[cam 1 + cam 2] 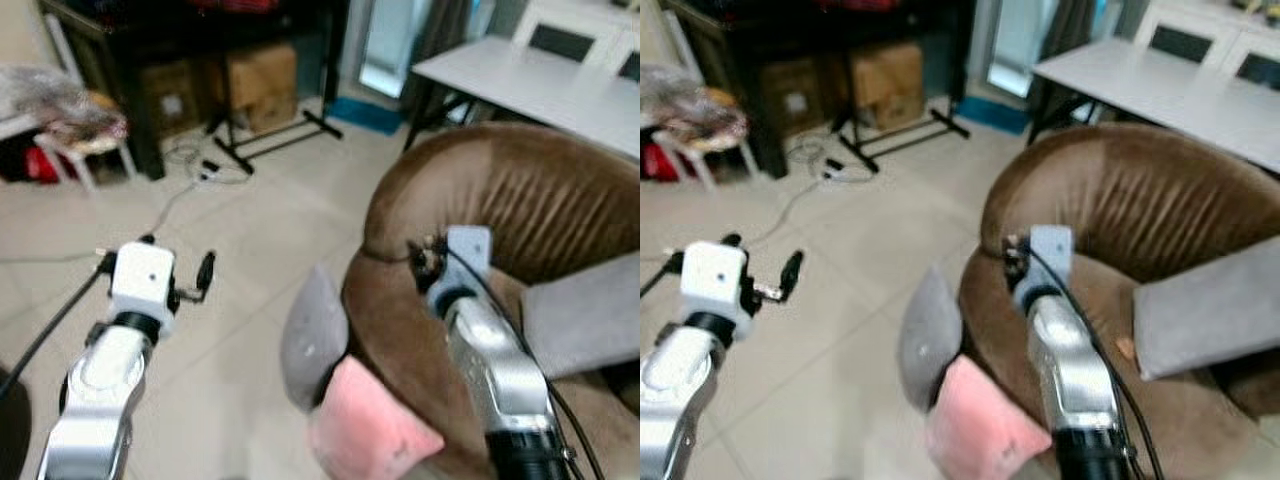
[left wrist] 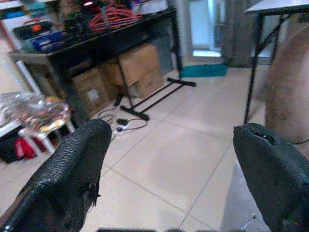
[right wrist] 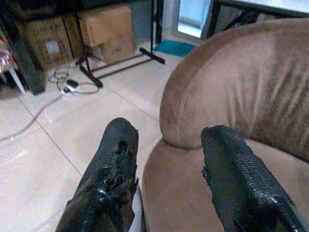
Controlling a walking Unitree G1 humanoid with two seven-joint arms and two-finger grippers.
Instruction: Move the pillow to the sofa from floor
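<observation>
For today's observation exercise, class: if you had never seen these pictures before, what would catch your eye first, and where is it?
The big brown sofa on the right, with a grey pillow on its seat. A grey pillow and a pink pillow lean against its front on the tiled floor. Both silver arms reach forward, left hand over the floor, right hand open above the sofa.

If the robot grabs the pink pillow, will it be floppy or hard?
Probably soft and floppy: the pink pillow looks plump and squashed against the brown sofa. It likely weighs little for its size. Its cloth cover should not slip much between the fingers.
</observation>
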